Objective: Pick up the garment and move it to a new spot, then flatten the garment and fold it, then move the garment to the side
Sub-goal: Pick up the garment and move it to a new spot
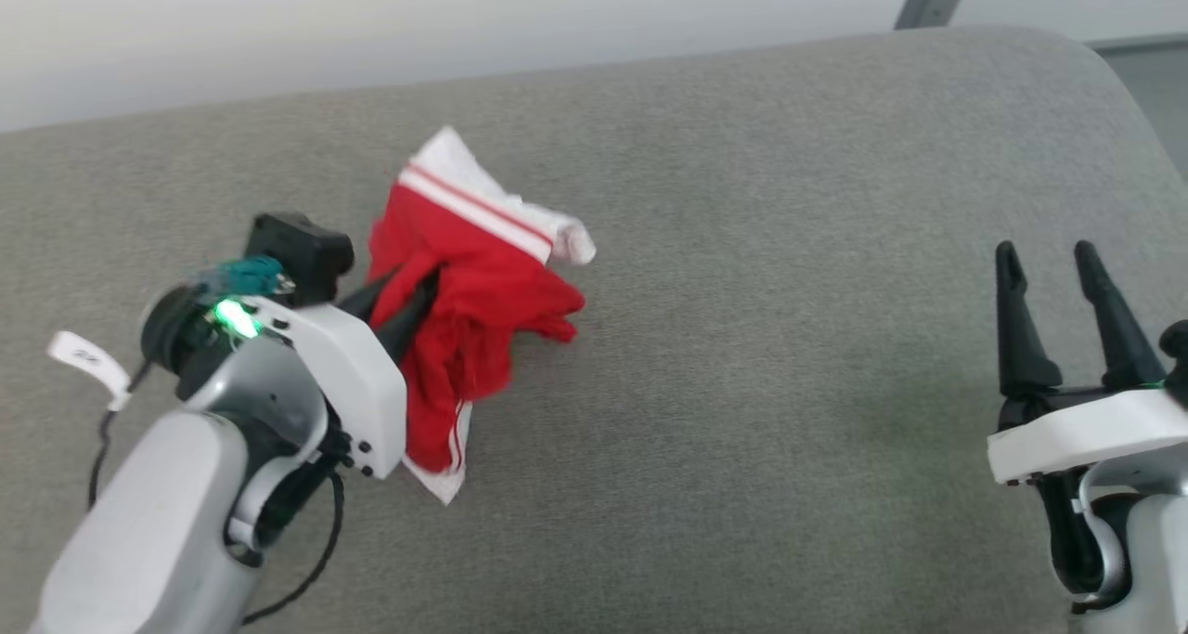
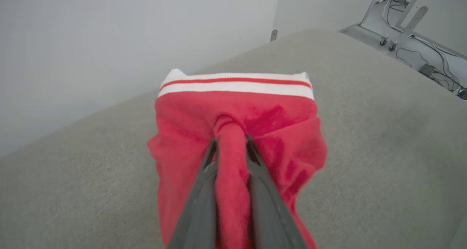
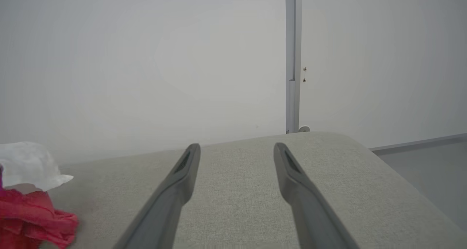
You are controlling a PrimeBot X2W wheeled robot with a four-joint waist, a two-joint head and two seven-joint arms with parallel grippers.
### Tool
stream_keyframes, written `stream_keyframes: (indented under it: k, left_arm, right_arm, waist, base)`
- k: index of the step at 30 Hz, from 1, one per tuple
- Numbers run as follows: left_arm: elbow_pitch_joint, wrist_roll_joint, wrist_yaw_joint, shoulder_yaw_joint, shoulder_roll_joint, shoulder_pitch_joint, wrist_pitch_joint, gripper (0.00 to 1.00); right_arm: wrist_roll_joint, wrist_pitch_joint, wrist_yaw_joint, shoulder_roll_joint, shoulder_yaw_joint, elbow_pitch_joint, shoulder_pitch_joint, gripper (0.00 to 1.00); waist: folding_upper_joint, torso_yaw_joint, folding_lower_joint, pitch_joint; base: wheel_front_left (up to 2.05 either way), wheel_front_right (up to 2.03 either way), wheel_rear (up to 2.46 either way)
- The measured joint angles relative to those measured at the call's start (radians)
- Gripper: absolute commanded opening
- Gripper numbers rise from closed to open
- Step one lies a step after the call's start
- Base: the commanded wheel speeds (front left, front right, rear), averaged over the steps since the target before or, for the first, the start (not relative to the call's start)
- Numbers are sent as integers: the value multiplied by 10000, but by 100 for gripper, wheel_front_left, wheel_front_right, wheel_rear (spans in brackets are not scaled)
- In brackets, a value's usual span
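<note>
Grey cushion (image 1: 742, 244), garment (image 1: 473, 263) pinched between left fingers (image 2: 202, 194)

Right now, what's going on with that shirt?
The left gripper is shut on a fold of the red shirt, which is a folded packet over the grey cushion. The right gripper is open, off to the side, holding nothing. The shirt is already folded.

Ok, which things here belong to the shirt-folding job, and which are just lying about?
Job: folded red jersey T-shirt with white striped trim; left gripper, shut on it; open right gripper; grey fabric surface.
Lying about: grey metal post at the wall; wheeled metal frame on the floor.
</note>
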Motion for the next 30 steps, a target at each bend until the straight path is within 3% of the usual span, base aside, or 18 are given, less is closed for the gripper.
stream_keyframes:
  k: [13,20,21,22,23,24,30]
  left_arm:
    - [3772,-148,-401,-1728,-742,-570,-213,0]
    - [4842,-374,-437,-2615,-951,-1135,-320,0]
    - [4926,-441,-437,-2746,-951,-1231,-362,14]
    - [5018,-558,-437,-2830,-953,-1296,-399,43]
    - [5064,-617,-439,-2930,-945,-1366,-435,92]
    - [5097,-669,-439,-3032,-930,-1439,-472,100]
    - [4807,-1235,-470,-3308,-683,-1693,-984,100]
  right_arm:
    - [188,-316,0,23,817,775,-234,100]
    - [313,-395,0,-36,976,1003,-374,100]
    - [318,-418,0,-46,999,1030,-394,100]
    - [334,-437,0,-58,1014,1057,-407,100]
    - [349,-447,0,-81,1022,1087,-408,100]
    - [376,-449,0,-98,1035,1116,-409,100]
    - [418,-474,0,-186,1012,1202,-406,100]
  waist:
    - [0,-644,0,281]
    - [0,-764,0,376]
    - [0,-768,0,380]
    - [0,-765,0,377]
    - [0,-754,0,368]
    - [0,-740,0,353]
    - [0,-553,0,205]
  base:
    - [0,0,0]
    - [0,0,0]
    - [0,0,0]
    - [0,0,0]
    - [0,0,0]
    - [0,0,0]
    - [0,0,0]
